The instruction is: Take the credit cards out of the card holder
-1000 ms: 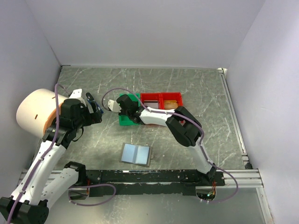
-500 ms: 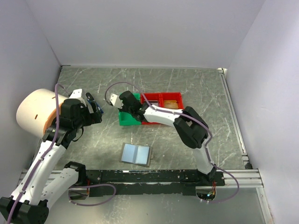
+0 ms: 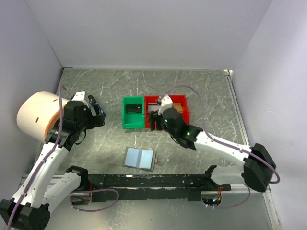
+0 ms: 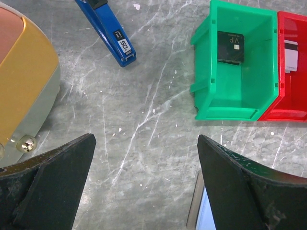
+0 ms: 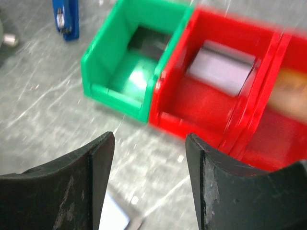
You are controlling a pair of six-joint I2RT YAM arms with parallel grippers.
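The card holder (image 3: 139,158) lies open and flat near the front, its two pale blue panels facing up; only a corner of it (image 4: 200,211) shows in the left wrist view and a blurred corner (image 5: 112,216) in the right wrist view. A black credit card (image 3: 135,109) (image 4: 230,47) rests in the green tray (image 3: 133,122). A pale card (image 4: 290,53) (image 5: 221,68) lies in the neighbouring red tray (image 3: 154,101). My right gripper (image 3: 154,123) (image 5: 149,182) hovers open and empty in front of the red tray. Left of the green tray, my left gripper (image 3: 100,116) (image 4: 146,187) stands wide open over bare table.
A second red tray (image 3: 178,107) to the right holds something orange (image 5: 290,88). A small blue-and-black gadget (image 4: 111,29) lies beside my left gripper. A big pale cylinder with an orange face (image 3: 34,115) stands at the far left. Walls close in the table.
My right arm has drawn back from over the green tray toward the right and near side, and its jaws have opened. The black card now shows in the green tray. The left arm has stayed put.
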